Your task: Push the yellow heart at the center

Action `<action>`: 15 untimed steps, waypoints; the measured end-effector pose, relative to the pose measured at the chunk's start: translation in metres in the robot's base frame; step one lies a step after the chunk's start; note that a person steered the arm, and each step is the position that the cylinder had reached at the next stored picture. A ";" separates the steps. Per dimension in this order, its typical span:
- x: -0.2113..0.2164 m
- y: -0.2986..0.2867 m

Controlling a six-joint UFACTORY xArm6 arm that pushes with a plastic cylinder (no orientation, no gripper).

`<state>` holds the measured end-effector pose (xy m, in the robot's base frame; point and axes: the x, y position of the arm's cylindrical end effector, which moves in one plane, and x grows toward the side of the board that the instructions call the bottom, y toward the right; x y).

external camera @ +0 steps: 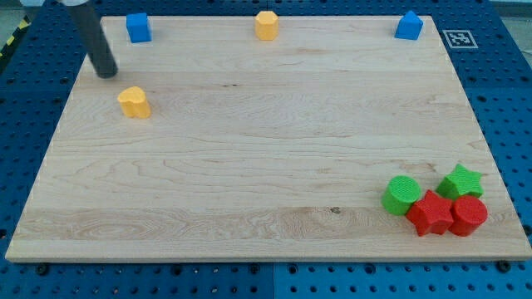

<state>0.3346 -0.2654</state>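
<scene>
Yellow heart is seen on the desk, far toward the view's left and upper part. Its pointing direction and long axis cannot be made out at this size.

My tip is placed just up-left of the yellow heart, apart from it; no jaws are carried by the end effector, only a plain rod, its upper part cut off by the view's top.

Counted, relative to the yellow heart:
- Yellow blocks: two. The second, a yellow hexagonal block, lies up and right.
- Blue blocks: two; blue block directly above, blue block at the far right; shapes unclear.
- Green: green cylinder, green star, far down-right.
- Red: red star, red cylinder, touching, clustered with the greens.
</scene>
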 end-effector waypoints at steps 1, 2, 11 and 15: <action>0.014 -0.007; 0.033 -0.007; 0.081 0.106; 0.127 0.106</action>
<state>0.4619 -0.1596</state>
